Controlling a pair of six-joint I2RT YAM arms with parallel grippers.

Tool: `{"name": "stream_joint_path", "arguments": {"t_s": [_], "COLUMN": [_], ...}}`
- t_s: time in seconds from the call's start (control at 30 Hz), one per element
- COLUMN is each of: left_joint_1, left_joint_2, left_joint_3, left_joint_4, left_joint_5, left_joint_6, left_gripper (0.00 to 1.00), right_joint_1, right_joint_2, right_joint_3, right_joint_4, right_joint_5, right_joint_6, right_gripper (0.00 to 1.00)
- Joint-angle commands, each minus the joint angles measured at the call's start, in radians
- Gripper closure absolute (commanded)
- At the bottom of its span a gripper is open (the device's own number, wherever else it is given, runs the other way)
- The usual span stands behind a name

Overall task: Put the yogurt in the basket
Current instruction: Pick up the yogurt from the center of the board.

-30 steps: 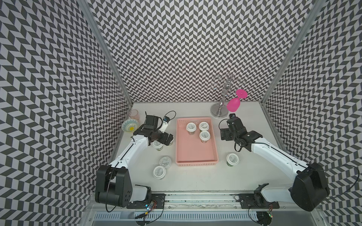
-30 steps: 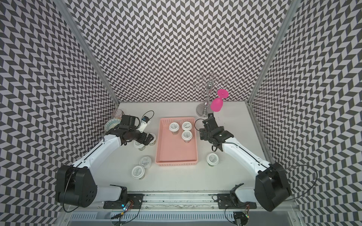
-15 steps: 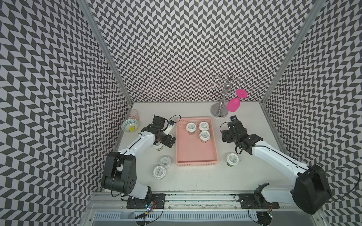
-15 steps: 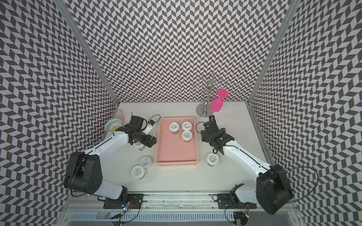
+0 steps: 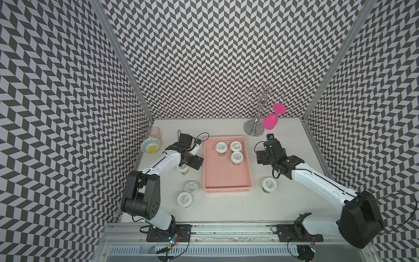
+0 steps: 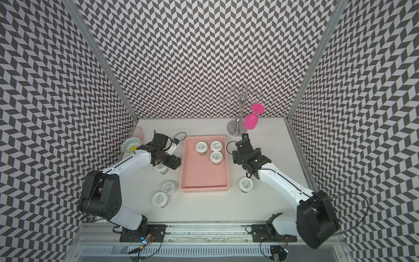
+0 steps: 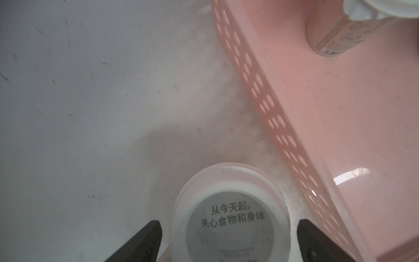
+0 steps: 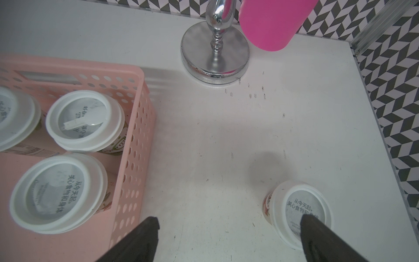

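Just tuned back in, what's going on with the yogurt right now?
Three yogurt cups stand in the pink basket. The left gripper is open astride a fourth cup on the table beside the basket's wall, not yet clamped. The right gripper hangs open over bare table, holding nothing, with another cup just beside it. More cups wait on the table outside the basket.

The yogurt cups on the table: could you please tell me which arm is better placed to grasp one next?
Left. The left end effector, open, has a yogurt cup between the fingers, beside the basket. The right end effector is open too, but the cup near it sits off-centre, under one finger.
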Motion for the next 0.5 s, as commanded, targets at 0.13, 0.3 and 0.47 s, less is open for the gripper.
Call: {"name": "stream_joint_path", "arguments": {"t_s": [0.13,0.3,0.47], "left_joint_1": [-0.009,-0.01,-0.011], "left_joint_2": [0.007,0.007,0.007], "left_joint_3": [0.026,0.026,0.025], "left_joint_4": [-0.012,-0.012,-0.01], "left_joint_5": [0.003,0.002,0.004], "left_joint_6": [-0.004,-0.004,-0.004], "left_gripper": [0.15,0.2,0.26], "right_joint_1": [-0.001,-0.003,-0.002], "right_joint_2": [-0.021,-0.023,-0.021], "right_joint_3": [-0.006,-0.007,-0.007], "right_joint_4": [0.043,0.043,0.044], "right_joint_5": [0.014,0.014,0.013], "right_joint_6": [-0.01,-0.009,-0.009], "right_gripper": [0.01,0.0,0.01]}}
